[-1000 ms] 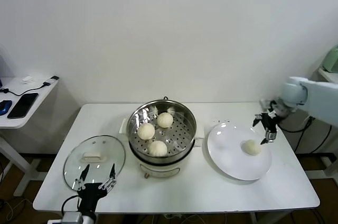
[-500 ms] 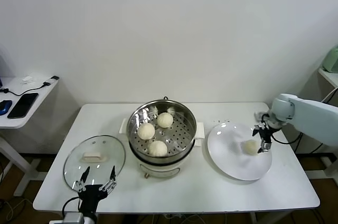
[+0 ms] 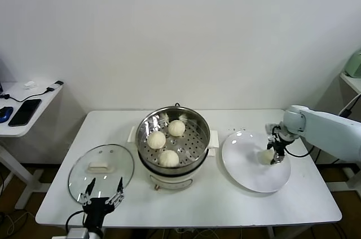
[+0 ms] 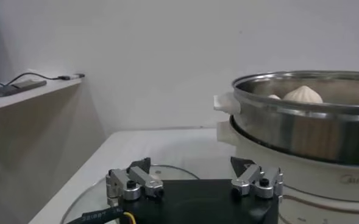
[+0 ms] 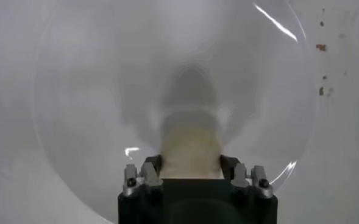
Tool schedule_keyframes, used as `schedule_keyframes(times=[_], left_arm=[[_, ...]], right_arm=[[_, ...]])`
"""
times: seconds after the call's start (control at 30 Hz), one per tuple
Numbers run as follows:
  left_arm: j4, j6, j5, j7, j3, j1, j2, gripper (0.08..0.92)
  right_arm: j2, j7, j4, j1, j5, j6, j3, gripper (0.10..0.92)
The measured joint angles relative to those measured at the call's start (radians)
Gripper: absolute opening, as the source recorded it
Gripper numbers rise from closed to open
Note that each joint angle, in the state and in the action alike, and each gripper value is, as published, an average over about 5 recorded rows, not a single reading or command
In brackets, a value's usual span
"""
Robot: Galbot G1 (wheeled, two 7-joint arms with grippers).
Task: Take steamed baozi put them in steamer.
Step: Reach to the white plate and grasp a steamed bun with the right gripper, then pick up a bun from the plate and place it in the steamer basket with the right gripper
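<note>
One steamed baozi (image 3: 266, 156) sits on the white plate (image 3: 248, 177) near the right edge of the white worktop (image 3: 214, 205). The right gripper (image 3: 274, 154) is lowered over it with its fingers (image 5: 147, 172) spread on either side of the bun (image 5: 189, 149) — whether they press the dough is hard to make out, since the wrist view cuts off the bun's near side. Three more baozi (image 3: 167, 158) lie on the perforated tray of the steamer (image 3: 186, 167) at mid-table. The left gripper (image 3: 102, 194) hangs parked, fingers apart, at the front-left corner over the glass lid (image 3: 84, 170) — partly out of view.
</note>
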Motion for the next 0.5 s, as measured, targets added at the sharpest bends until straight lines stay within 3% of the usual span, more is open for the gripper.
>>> schedule_keyframes(times=[0.23,0.5], left_arm=[[-0.014,0.007,0.003,0.001,0.006,0.004,0.002,0.823],[-0.026,0.014,0.003,0.005,0.015,-0.002,0.006,0.823]], right_arm=[[0.007,-0.013,0.095,0.179,0.083,-0.019,-0.124,0.630],[0.083,-0.025,0.261,0.520,0.310,-0.054,-0.302,0.636]])
